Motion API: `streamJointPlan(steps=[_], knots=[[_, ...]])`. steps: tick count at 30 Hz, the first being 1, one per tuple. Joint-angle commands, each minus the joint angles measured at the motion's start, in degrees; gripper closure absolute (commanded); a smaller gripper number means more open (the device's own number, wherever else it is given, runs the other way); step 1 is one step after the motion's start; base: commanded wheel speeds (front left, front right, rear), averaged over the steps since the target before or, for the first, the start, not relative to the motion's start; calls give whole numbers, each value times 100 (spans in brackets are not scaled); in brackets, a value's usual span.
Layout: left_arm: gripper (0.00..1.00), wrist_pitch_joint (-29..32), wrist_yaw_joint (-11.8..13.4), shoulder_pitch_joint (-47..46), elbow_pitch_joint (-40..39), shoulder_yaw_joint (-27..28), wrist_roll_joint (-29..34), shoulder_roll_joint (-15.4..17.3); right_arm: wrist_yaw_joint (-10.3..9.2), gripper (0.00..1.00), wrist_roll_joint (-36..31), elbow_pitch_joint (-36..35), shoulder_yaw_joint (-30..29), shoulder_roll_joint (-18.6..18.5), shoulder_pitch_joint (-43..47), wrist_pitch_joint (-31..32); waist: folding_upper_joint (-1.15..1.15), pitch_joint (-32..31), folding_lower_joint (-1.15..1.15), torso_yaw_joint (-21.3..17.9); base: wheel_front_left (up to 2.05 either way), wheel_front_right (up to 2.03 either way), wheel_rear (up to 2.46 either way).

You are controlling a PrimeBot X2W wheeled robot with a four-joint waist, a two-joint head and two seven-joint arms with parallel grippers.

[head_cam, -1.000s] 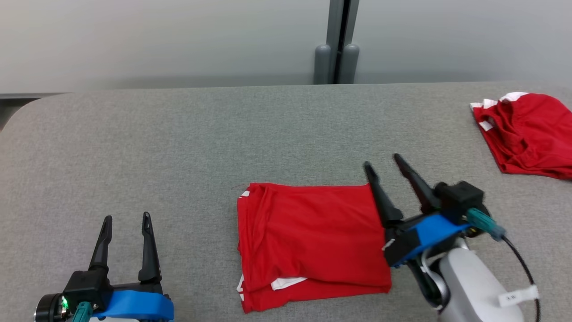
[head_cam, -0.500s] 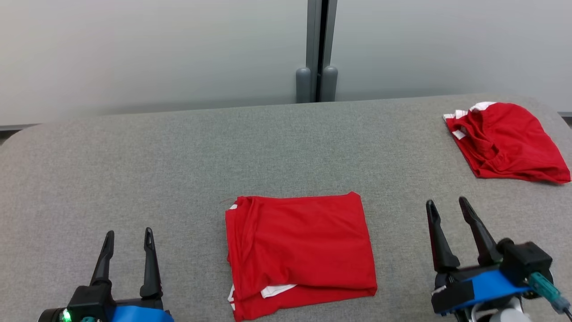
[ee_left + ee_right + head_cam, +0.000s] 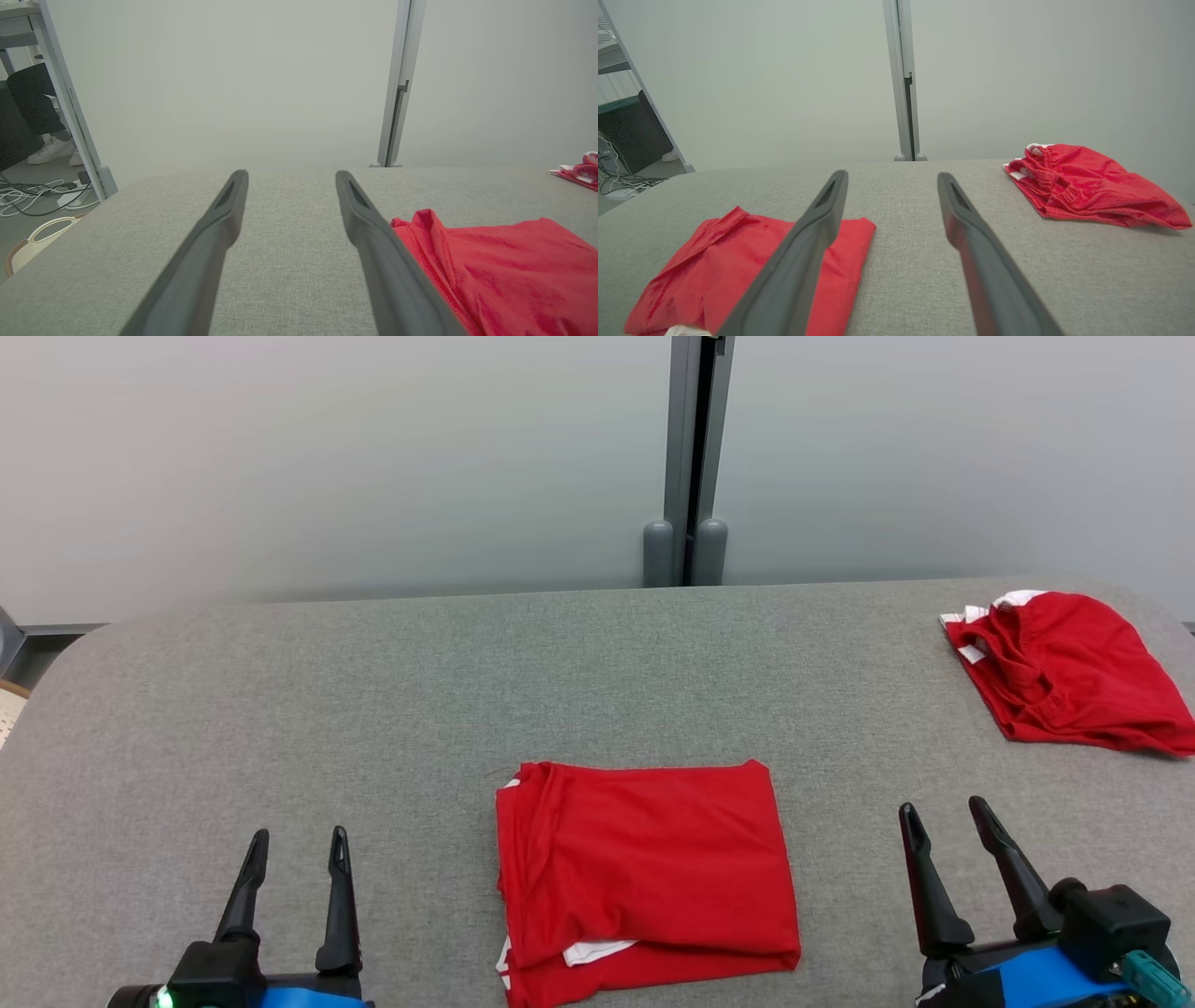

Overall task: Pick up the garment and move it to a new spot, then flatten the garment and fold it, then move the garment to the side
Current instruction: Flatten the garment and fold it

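As both end effectors gape wide, the garment lies apart between them.

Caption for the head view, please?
Folded red garment on grey table between open left gripper and open right gripper; crumpled red garment far right.

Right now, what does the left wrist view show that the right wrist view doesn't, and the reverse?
Left wrist view: the open left gripper and a beige looped handle down by the floor.
Right wrist view: the open right gripper and the whole crumpled red garment with white trim; the left wrist view catches just its edge.
Both: the folded red garment, the grey fabric table and the grey upright post.
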Motion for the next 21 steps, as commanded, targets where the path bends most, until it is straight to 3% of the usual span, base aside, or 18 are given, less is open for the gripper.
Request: streamJointPlan(steps=[1, 21], knots=[[0, -23, -18, 43, 17, -15, -18, 20, 1, 0, 43, -56, 4, 6, 112, 28, 0, -16, 1, 16, 0, 0, 0], [0, -4, 115, 3, 142, -84, -98, 124, 1, 0, 31, -65, 4, 9, 187, 194, 0, -22, 1, 4, 0, 0, 0]])
